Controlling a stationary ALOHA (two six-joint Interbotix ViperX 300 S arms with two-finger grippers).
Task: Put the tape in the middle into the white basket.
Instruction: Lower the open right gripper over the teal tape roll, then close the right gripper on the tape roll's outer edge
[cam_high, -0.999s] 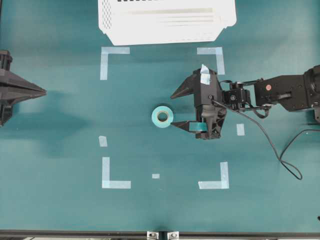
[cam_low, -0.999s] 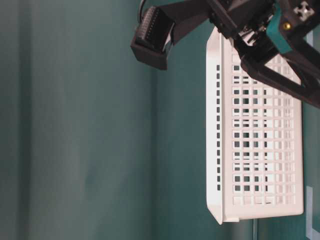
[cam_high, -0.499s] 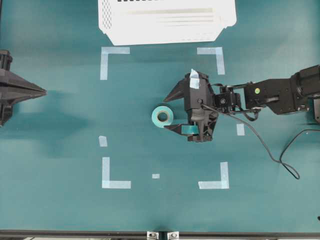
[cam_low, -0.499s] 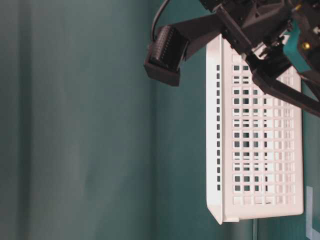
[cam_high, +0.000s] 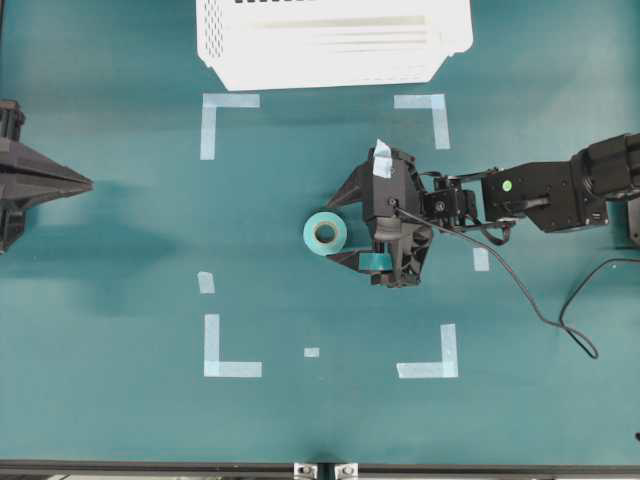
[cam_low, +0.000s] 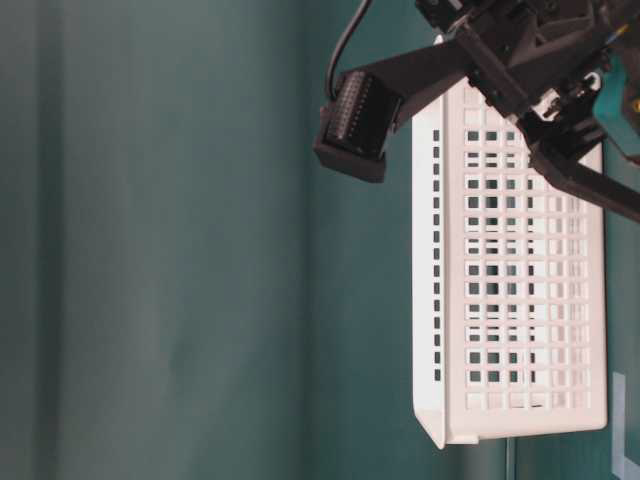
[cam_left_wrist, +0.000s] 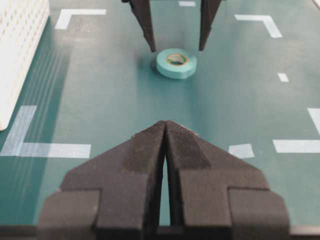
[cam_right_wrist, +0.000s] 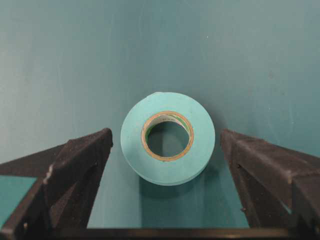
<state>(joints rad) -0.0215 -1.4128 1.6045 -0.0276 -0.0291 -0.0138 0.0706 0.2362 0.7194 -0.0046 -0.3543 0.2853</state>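
- Bench (cam_high: 120, 420) with a dark teal top carries everything, and pale blue corner marks (cam_high: 228, 103) of flat tape frame its middle.
- The white basket (cam_high: 330, 40) with slotted sides sits at the far edge of the bench, past the corner marks.
- The right gripper (cam_high: 339, 228) reaches in from the right side. Its two black fingers (cam_right_wrist: 75, 160) are spread wide, one on each side of the tape, and neither one touches it.
- The left gripper (cam_left_wrist: 165, 131) waits at the left edge, its fingers pressed together with nothing in them.
- The tape (cam_high: 325, 233), a small light-teal roll with a tan core, lies flat in the middle of the bench.
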